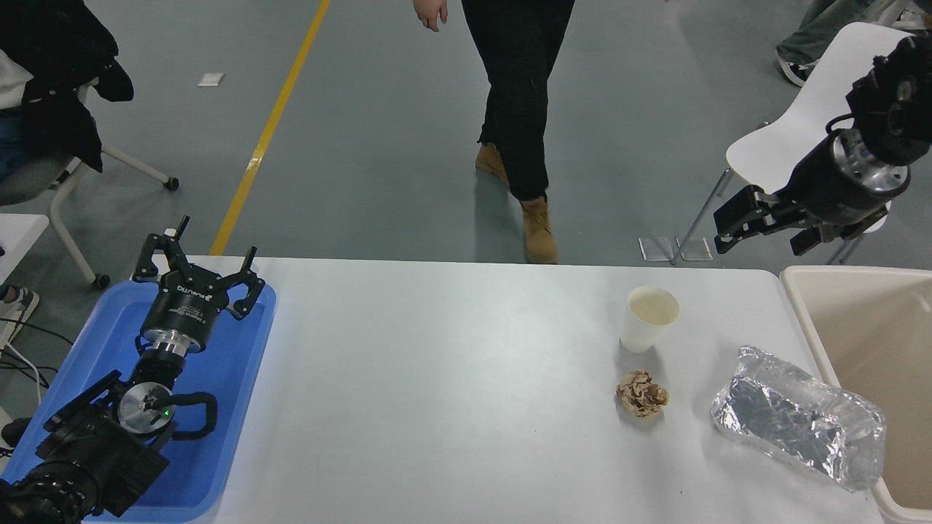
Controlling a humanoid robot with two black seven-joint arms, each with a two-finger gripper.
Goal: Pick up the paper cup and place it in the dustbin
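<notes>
Spanning most of the frame: the white table [451, 407], running from centre left to the right edge.
Dustbin: the beige dustbin [808, 320] sits at the right edge, its rim just beside the table's right end; only part of it shows.
Blue tray: the blue tray [240, 378] lies at lower left.
Left arm: the left gripper [196, 275] is parked over the tray's far end, fingers spread, holding nothing.
Right arm: the right gripper [764, 222] hangs at upper right, above and beyond the table's far right corner, its jaws parted and empty, well apart from the cup.
Foil pack: a crinkled foil bag [797, 415] lies at lower right, close to the dustbin.
Paper cup: the paper cup [648, 318] stands upright right of centre, near the table's far edge, mouth open and apparently empty.
Paper ball: a brown paper ball [641, 394] lies below the cup in the frame, apart from it.
Handling: the cup is probably very light, thin-walled and easily crushed or tipped.
Hold: across the side wall a little under the rolled rim, where it looks stiffest, with a gentle squeeze.
</notes>
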